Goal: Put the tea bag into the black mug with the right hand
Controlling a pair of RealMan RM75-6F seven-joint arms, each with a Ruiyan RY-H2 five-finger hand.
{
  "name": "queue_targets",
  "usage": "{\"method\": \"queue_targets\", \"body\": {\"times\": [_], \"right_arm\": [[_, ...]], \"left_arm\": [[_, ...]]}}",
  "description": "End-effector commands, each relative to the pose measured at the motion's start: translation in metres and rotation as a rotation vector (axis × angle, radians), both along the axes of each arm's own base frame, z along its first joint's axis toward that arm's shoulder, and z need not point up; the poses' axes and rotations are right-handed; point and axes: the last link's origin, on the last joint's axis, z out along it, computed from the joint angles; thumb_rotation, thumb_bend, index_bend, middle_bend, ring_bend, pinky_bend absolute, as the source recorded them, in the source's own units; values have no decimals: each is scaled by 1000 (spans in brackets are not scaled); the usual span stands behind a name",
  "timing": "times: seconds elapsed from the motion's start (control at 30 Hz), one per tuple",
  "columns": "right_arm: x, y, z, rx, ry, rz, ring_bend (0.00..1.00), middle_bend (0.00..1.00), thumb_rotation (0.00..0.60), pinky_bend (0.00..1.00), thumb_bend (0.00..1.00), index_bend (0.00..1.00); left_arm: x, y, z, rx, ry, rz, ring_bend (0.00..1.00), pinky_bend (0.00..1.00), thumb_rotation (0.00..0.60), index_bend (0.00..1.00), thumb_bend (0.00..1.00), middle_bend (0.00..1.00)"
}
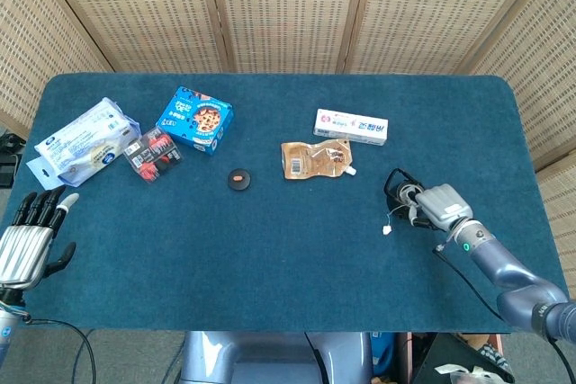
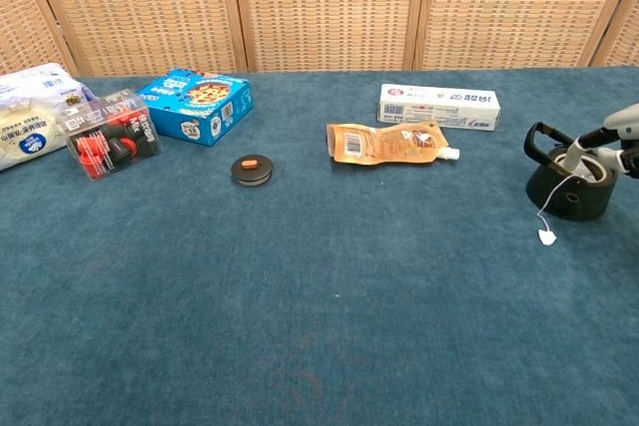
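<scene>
The black mug (image 1: 400, 192) (image 2: 567, 190) stands on the right of the blue table, about midway front to back. My right hand (image 1: 442, 203) (image 2: 620, 140) sits just right of it, fingertips reaching over the mug's mouth. There they pinch the pale tea bag (image 2: 577, 156), which lies in the opening. Its string runs over the near rim down to the white paper tag (image 1: 386, 229) (image 2: 546, 236) lying on the cloth. My left hand (image 1: 31, 238) hangs off the table's left front corner, fingers straight and holding nothing.
A white toothpaste box (image 2: 438, 106) and an orange pouch (image 2: 387, 142) lie behind and left of the mug. Further left are a small black lid (image 2: 252, 168), a blue snack box (image 2: 196, 105), a red-and-black pack (image 2: 108, 132) and a white bag (image 1: 81, 142).
</scene>
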Motion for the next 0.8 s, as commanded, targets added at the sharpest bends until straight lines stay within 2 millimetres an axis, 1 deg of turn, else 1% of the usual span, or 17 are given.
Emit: {"method": "queue_targets", "body": {"times": [0.03,0.17,0.3,0.8], "right_arm": [[2,1,4,-10,-4,4,899,928,0,963,902,220],[4,2,11,-30,-15,9,899,928,0,962,902,220],[3,1,13,-35,-13,2,899,928,2,963,902,220],[-5,-5,2,-19,-2,-28,899,928,23,962,902,220]], "left_arm": [[0,0,0,1,-1,-2,0,0,600,72,410,0],[0,0,-1,0,-2,-1,0,0,600,72,410,0],[0,-1,-1,0,-4,-1,0,0,600,72,410,0],[-2,-2,0,0,0,6,0,0,600,72,410,0]]}}
